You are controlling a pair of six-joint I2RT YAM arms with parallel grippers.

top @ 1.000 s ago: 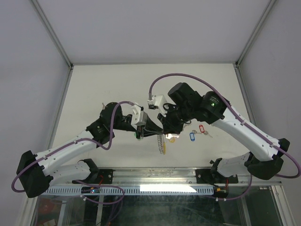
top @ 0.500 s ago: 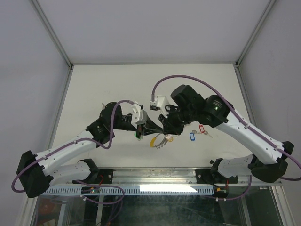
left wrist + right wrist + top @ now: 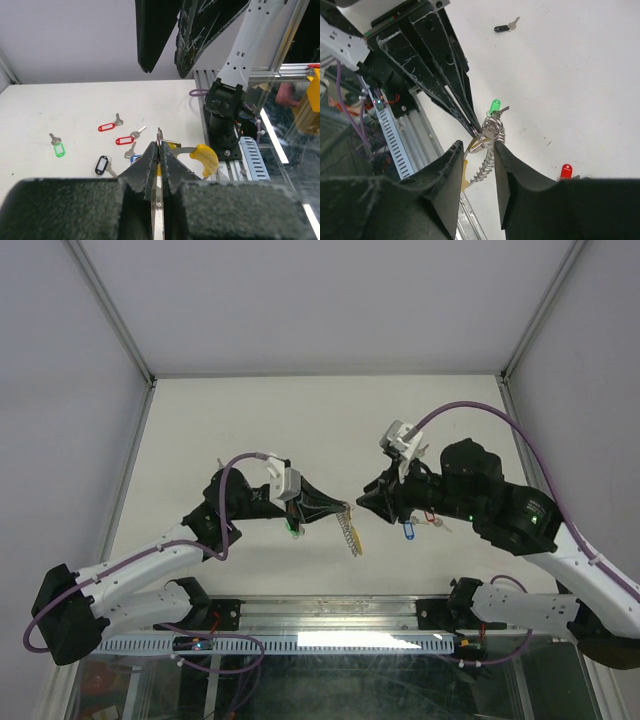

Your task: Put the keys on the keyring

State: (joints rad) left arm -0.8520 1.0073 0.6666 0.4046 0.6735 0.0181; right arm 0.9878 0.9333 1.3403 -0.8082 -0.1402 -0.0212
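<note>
Above the table's middle, my left gripper [image 3: 344, 508] pinches the silvery coiled metal keyring with a yellow segment [image 3: 349, 530], which dangles toward six o'clock. At its three o'clock, my right gripper [image 3: 477, 150] is spread, holding nothing.

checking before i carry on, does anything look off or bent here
The keyring looks odd: pinched at its top by the left gripper, it hangs stretched out like a loose spring, yellow segment at the bottom, but still a closed loop.
</note>
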